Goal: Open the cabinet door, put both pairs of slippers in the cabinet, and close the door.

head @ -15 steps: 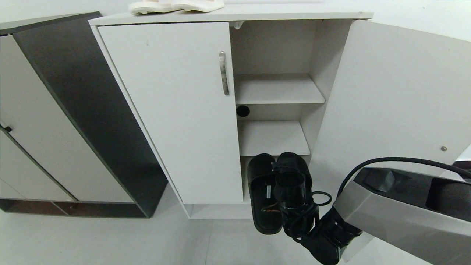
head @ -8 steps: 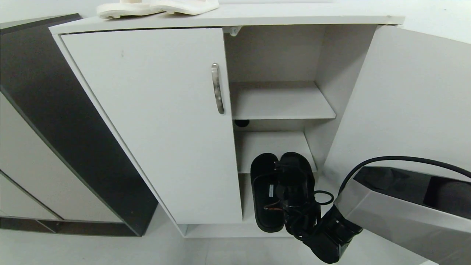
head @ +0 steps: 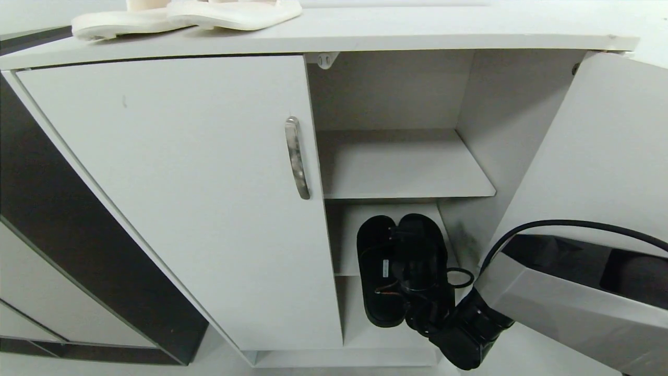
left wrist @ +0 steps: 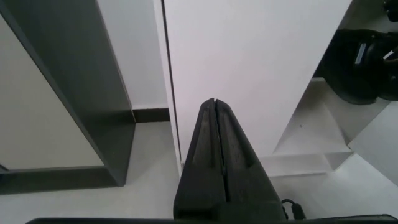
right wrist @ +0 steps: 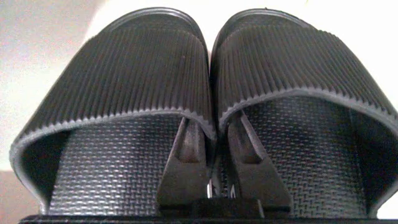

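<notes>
Now our black slippers (head: 402, 266) sit at the lower middle of the head view, toes just inside the cabinet (head: 365, 42); our right gripper (right wrist: 212, 134) pinches both straps together; our left gripper (left wrist: 214, 112) is pressed closed on nothing, facing the left door (head: 182, 198); the right door (head: 600, 156) stands open; we judge this pair nearly placed; the white slippers (head: 188, 18), upper left on the top, and the closing are left.

Ref = cabinet (head: 365, 36). Its R bay gives you entry above the upper shelf (head: 402, 167). L door (head: 182, 209) is shut and blocks the L half. R door (head: 600, 156) is swung wide and walls off your R side. Lower-shelf mouth is taken up by black slippers (head: 376, 271).
</notes>
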Robot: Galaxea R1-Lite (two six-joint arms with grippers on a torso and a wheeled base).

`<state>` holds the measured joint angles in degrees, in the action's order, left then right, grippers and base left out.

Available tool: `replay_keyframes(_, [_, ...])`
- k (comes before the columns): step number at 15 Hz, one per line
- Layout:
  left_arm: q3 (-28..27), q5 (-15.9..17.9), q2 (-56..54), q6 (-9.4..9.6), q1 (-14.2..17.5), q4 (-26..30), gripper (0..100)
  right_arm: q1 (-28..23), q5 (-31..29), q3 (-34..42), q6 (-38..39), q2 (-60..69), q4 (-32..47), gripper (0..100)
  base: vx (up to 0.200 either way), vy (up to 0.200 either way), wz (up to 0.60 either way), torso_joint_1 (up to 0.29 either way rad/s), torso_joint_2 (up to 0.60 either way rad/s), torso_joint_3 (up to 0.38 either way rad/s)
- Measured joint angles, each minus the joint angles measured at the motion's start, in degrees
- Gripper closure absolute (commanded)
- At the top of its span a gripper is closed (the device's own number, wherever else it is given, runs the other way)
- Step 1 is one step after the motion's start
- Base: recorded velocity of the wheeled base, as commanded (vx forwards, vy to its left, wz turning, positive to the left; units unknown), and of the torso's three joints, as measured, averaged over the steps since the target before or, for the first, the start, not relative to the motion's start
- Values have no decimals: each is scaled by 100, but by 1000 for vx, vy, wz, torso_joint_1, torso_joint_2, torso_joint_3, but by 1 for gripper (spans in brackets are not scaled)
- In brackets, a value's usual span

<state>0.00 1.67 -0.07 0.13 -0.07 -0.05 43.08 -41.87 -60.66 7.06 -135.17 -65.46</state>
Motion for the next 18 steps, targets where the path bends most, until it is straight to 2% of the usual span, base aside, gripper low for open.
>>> replay_keyframes(3, [0,5,0,2,0,-2,100,-102,46,-290,-4,-185,29,100,0,0,0,0,0,0])
replay_keyframes(8, [0,0,0,2,2,-2,100,-478,296,-1193,-6,-606,508,100,0,0,0,0,0,0])
replay_keyframes(15, [0,-1,0,-4,0,-2,100,-681,444,-2621,5,-728,1849,100,0,0,0,0,0,0])
replay_keyframes(18, [0,-1,0,-11,0,-2,100,-723,444,-3071,5,-817,2119,100,0,0,0,0,0,0])
